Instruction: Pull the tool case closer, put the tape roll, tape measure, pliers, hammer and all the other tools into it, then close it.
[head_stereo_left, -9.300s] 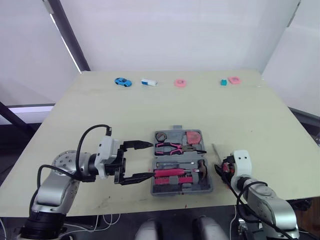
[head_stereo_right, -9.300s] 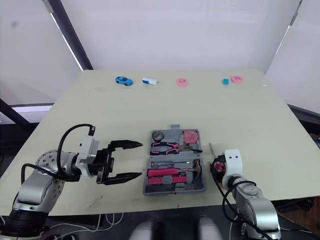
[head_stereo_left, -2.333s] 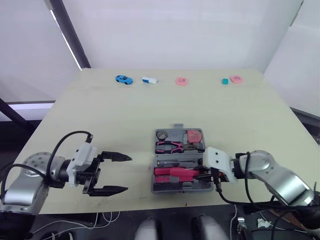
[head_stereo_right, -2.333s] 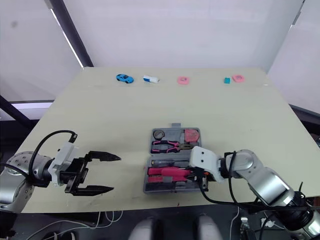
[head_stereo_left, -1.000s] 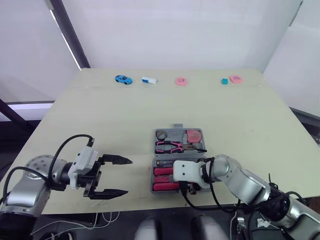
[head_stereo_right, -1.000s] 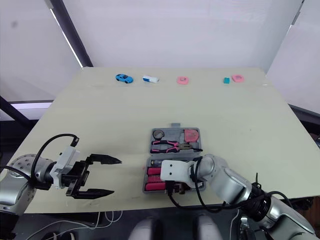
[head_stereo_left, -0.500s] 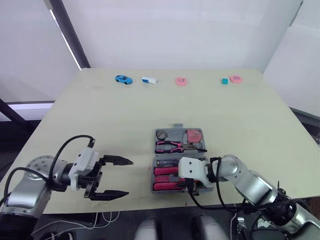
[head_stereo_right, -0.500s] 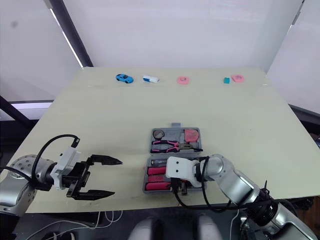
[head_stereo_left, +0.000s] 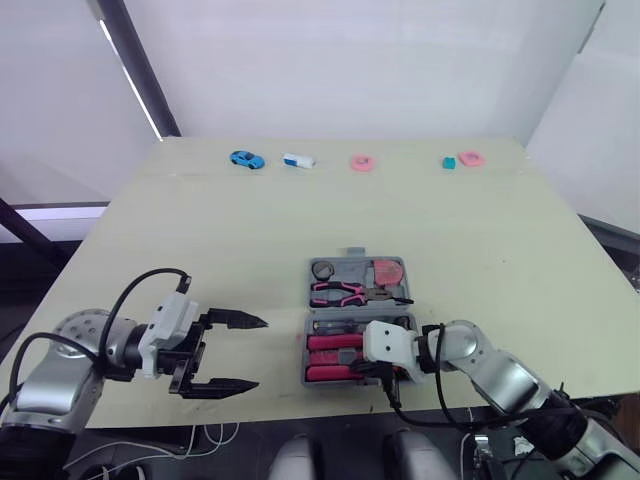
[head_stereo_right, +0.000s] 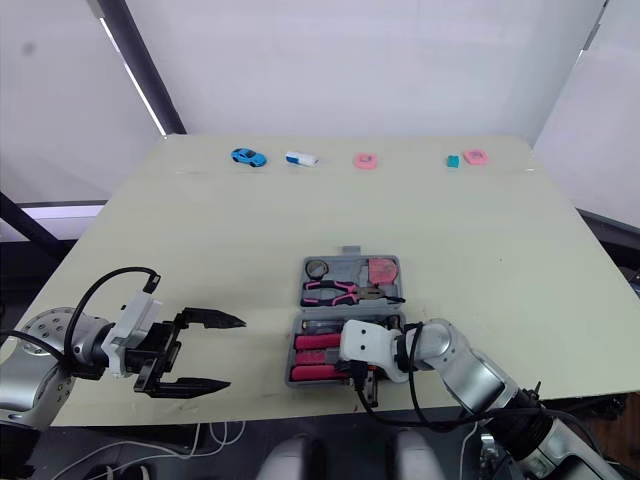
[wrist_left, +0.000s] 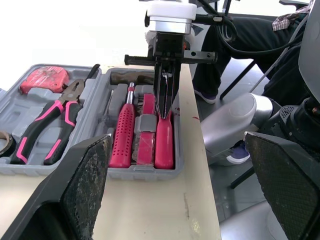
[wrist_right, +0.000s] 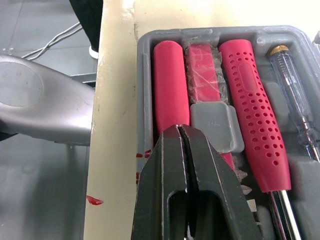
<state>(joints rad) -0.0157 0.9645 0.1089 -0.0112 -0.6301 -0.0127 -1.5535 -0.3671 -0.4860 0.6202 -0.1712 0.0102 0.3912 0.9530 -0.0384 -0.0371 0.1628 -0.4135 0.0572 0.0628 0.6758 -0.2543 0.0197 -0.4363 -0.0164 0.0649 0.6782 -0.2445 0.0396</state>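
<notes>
Left end effector (head_stereo_left: 258, 353): lower left of the head view, over the near part of the table (head_stereo_left: 200, 230); its two black fingers are spread wide apart, holding nothing, and point toward the tool case from well apart.
Right end effector (wrist_right: 179, 129): lower centre of the head view, over the near half of the tool case; fingers pressed together with nothing between them. The tips point down at the smooth pink handle; contact cannot be told.
Tool case (head_stereo_left: 343, 260): grey, lying unfolded with both halves facing up, just below the centre of the frame, close to the table's near edge.
Near half of case: smooth pink handle (wrist_right: 170, 85) at the front wall, then a clear-wrapped red block (wrist_right: 201, 65), a perforated pink handle (wrist_right: 247, 100) and a clear-handled tester (wrist_right: 292, 85).
Far half of case: pliers (head_stereo_left: 345, 293) with pink grips, tape roll (head_stereo_left: 322, 271) at the upper left corner, tape measure (head_stereo_left: 388, 272) at the upper right.
Far table edge, top of frame: blue toy car (head_stereo_left: 245, 160), white and blue piece (head_stereo_left: 297, 160), pink ring (head_stereo_left: 361, 163), teal block (head_stereo_left: 448, 162) beside a pink piece (head_stereo_left: 468, 159).
</notes>
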